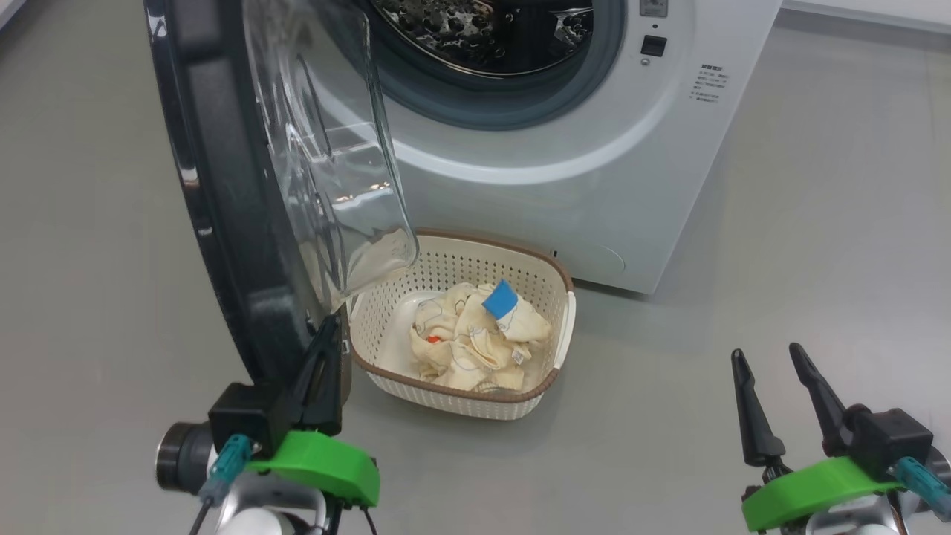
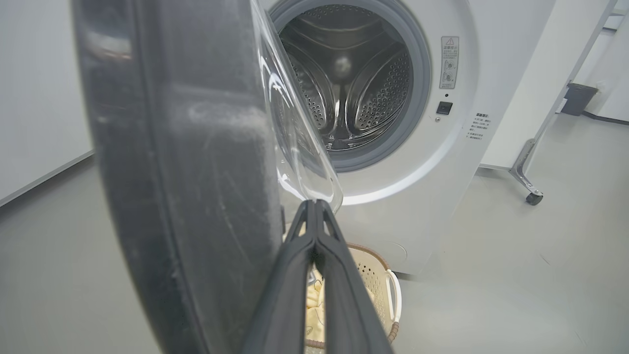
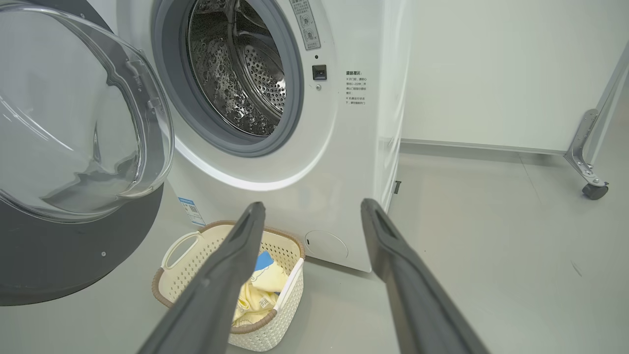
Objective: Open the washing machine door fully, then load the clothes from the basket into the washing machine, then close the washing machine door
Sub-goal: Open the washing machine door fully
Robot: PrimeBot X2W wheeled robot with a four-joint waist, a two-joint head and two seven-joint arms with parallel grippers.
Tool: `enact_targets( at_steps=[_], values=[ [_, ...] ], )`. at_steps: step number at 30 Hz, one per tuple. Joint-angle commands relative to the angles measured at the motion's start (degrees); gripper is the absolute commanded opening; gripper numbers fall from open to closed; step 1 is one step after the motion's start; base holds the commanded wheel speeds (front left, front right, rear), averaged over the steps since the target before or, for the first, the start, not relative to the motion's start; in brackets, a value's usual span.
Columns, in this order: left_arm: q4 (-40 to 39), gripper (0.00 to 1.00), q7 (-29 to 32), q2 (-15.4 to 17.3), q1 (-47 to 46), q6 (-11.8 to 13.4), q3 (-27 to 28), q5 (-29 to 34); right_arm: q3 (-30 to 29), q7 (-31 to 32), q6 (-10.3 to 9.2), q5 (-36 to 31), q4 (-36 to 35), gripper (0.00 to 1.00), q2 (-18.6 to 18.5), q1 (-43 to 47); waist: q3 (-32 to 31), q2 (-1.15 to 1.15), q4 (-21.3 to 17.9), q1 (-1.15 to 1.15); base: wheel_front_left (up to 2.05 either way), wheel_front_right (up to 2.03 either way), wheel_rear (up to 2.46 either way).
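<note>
Grey floor (image 1: 743,223), washing machine door (image 1: 223,223) swung open at upper left. At its lower edge the left gripper (image 1: 330,327) is pinched together. Lower right, the right gripper (image 1: 767,351) is spread apart. Centre frame, the clothes (image 1: 475,338) sit in the basket (image 1: 446,275), just before the washing machine (image 1: 565,186).

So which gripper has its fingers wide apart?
The right gripper: its fingers stand apart, while the left gripper is pinched shut.

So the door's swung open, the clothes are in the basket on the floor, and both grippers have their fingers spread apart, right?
Not quite. Only the right gripper is spread apart; the left gripper has its fingers pressed together, as the left wrist view shows. The washing machine door is open and the clothes lie in the basket on the floor.
</note>
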Motion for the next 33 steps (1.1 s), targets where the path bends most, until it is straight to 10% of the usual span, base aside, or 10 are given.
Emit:
enact_targets(
  at_steps=[1,33],
  values=[
    [-2.3,0.00,-0.2,2.2,-0.7,4.0,3.8,0.3,1.0,0.4,-0.16,-0.5,-2.1,1.00,-0.5,-1.2,-0.5,0.00,0.9,0.00,0.00,0.00,0.00],
    [3.9,0.00,-4.8,6.9,1.7,9.3,16.0,-4.6,1.0,1.0,-0.16,0.1,-2.9,1.00,-0.5,-1.6,0.3,0.00,1.4,0.00,0.00,0.00,0.00]
  ],
)
